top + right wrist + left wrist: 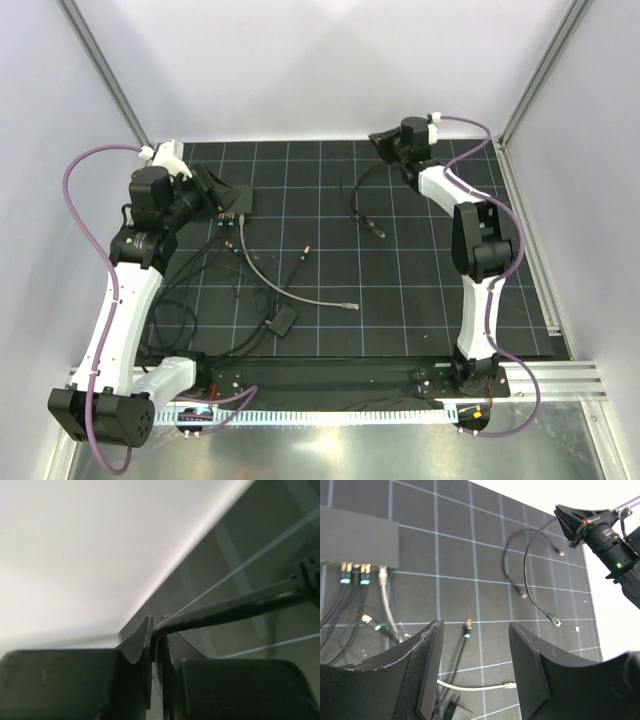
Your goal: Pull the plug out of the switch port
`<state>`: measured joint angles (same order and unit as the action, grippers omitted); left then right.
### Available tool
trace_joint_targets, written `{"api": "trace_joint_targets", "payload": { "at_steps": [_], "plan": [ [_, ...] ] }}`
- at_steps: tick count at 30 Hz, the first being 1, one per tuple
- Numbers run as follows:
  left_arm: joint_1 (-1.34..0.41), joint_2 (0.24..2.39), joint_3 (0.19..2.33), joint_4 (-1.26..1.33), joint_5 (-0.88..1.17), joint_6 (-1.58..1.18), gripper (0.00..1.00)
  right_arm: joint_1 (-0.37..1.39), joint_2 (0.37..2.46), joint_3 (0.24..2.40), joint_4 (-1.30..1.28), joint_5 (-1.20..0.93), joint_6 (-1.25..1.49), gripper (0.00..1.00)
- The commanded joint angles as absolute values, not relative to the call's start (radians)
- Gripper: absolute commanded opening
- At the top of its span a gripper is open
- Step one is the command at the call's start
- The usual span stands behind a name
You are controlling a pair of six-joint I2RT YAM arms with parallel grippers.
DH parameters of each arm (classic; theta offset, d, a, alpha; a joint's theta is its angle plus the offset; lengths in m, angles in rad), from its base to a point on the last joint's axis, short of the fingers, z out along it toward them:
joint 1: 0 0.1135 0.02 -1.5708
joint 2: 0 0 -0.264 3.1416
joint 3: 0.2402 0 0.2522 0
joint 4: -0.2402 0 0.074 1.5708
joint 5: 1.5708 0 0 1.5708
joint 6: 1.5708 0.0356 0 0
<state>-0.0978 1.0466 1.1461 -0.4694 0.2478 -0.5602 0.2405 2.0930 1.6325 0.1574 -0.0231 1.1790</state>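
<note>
Black gridded mat [400,290] underneath. Flat grey switch [357,534] at far left of mat, ports along its near edge, just ahead of my left gripper [475,667]. Left gripper fingers spread, nothing between them, hovering above mat. My right gripper [156,635] up at far right, pinched tight on black cable [235,607] (rest of it trails onto mat). Grey cable [387,610] runs from switch. Teal plugs [365,577] beside it, seated in ports.

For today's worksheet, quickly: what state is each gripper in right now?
Left gripper: open, holding nothing.
Right gripper: shut on a thin black cable.
</note>
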Motion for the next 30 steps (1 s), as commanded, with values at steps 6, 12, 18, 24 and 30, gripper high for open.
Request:
{"api": "trace_joint_targets", "payload": {
  "at_steps": [6, 12, 18, 24, 30],
  "plan": [
    [-0.100, 1.081, 1.163, -0.491, 0.192, -0.522, 0.58, 0.216, 2.246, 1.739, 0.110, 0.305, 1.217, 0.01],
    [-0.101, 1.078, 1.169, -0.491, 0.198, -0.526, 0.57, 0.183, 2.342, 1.799, 0.100, 0.344, 1.229, 0.01],
    [-0.101, 1.057, 1.167, -0.514, 0.192, -0.531, 0.57, 0.161, 2.373, 1.851, 0.025, 0.379, 1.201, 0.19],
    [-0.100, 1.020, 1.164, -0.555, 0.134, -0.528, 0.57, 0.152, 2.367, 1.890, -0.075, 0.322, 1.161, 0.63],
    [-0.098, 1.031, 1.192, -0.613, 0.069, -0.520, 0.59, 0.150, 2.261, 1.864, -0.221, 0.362, 0.993, 0.79]
  ]
}}
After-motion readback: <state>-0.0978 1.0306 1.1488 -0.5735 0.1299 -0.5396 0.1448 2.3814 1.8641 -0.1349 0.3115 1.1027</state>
